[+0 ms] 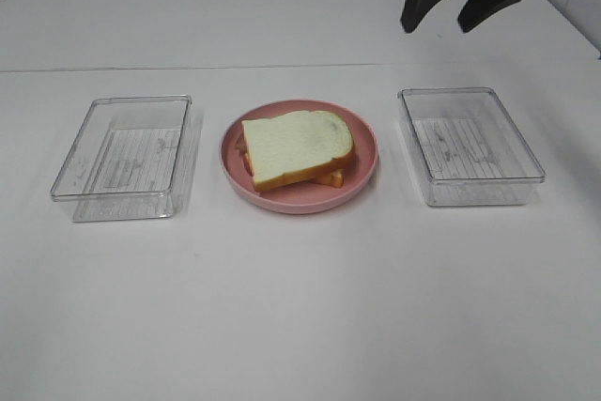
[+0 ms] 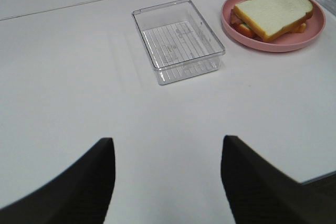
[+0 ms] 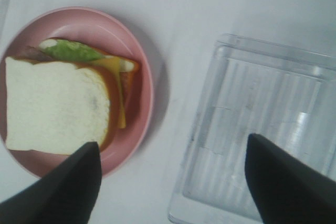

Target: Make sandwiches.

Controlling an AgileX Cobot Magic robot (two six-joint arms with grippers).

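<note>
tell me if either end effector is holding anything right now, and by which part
Nothing is held. The left end effector and right end effector both stand open and empty, apart from the white-bread toy sandwich on the round pink plate.

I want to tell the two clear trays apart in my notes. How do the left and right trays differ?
The left tray lies on the plate's left with no pincer over it; the right tray lies on its right, below the open right pincer. Both are clear, rectangular, ribbed-bottomed and empty.
</note>
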